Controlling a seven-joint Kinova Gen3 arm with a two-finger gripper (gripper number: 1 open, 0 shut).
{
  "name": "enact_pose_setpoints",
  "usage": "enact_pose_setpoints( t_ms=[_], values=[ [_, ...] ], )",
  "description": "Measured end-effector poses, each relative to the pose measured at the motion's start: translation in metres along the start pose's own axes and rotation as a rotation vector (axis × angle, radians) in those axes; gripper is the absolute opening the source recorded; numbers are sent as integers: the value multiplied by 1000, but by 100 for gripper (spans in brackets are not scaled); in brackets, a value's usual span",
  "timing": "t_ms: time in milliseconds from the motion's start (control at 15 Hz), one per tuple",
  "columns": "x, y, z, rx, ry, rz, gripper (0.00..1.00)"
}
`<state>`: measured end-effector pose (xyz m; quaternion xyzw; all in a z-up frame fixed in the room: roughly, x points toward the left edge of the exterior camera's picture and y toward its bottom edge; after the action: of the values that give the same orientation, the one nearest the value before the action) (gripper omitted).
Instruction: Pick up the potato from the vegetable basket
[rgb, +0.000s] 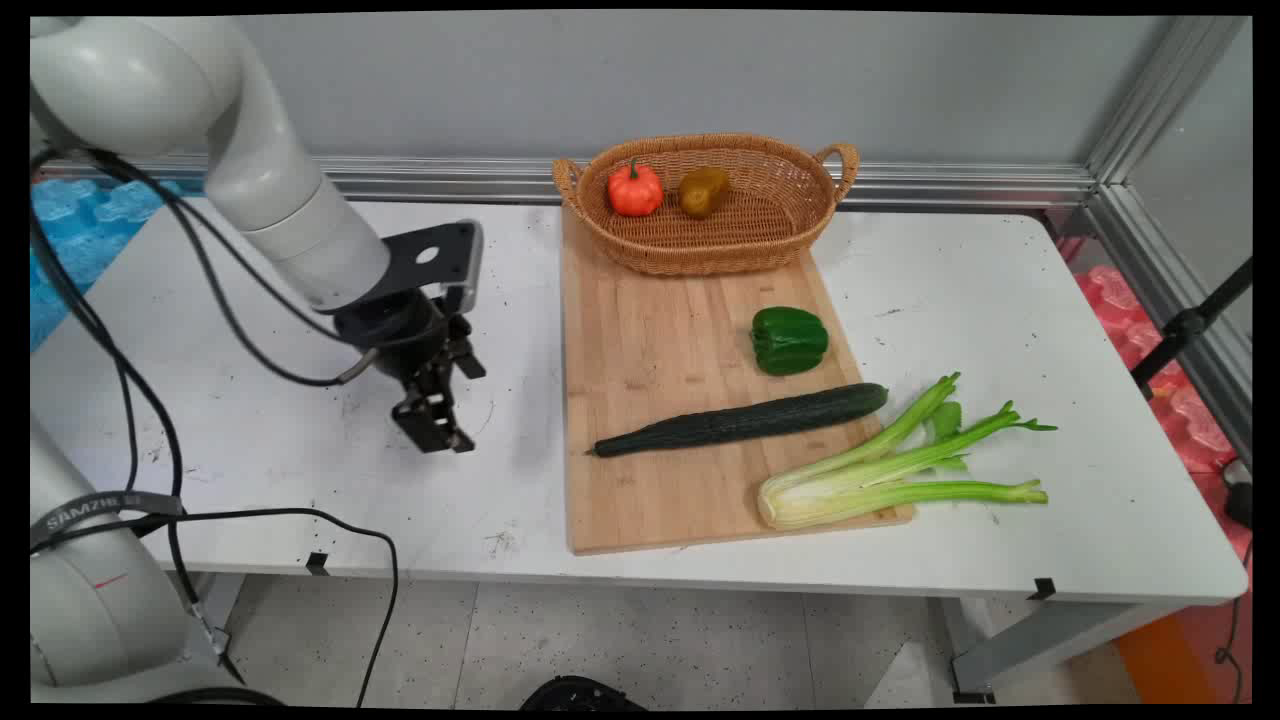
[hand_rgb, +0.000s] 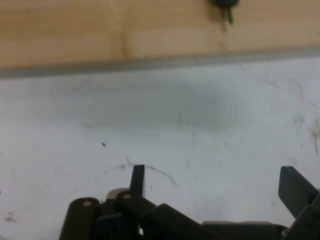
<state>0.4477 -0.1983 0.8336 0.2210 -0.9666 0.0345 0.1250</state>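
My black gripper (rgb: 437, 432) hangs low over the bare white table (rgb: 300, 470), left of the wooden cutting board (rgb: 650, 340). It is open and holds nothing; in the hand view the gripper (hand_rgb: 215, 182) frames only scuffed tabletop. Nearest to it is the long dark cucumber (rgb: 745, 420), lying across the board with its stem tip (hand_rgb: 226, 6) just inside the board's edge (hand_rgb: 150, 35). A green bell pepper (rgb: 789, 340) sits on the board behind the cucumber. A celery bunch (rgb: 890, 470) lies over the board's near right corner.
A wicker basket (rgb: 790, 215) stands on the board's far end, holding a small orange pumpkin (rgb: 634, 190) and a brownish pear-like fruit (rgb: 703, 191). Black cables (rgb: 200, 300) hang from the arm over the table's left side. A wall rail runs behind the table.
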Motion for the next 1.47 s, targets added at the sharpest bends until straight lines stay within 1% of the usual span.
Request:
enact_pose_setpoints(
  t_ms=[200, 400, 733, 867, 1133, 1267, 1467],
  values=[
    [10, -7, 3, 10, 20, -11, 100],
    [26, -17, 5, 26, 47, -27, 100],
    [62, -44, 6, 66, 105, -58, 100],
    [83, -64, 6, 91, 142, -80, 100],
    [120, -112, 5, 143, 220, -134, 100],
    [132, -130, 6, 157, 247, -154, 100],
    [154, -165, 12, 183, 297, -180, 100]
  ],
)
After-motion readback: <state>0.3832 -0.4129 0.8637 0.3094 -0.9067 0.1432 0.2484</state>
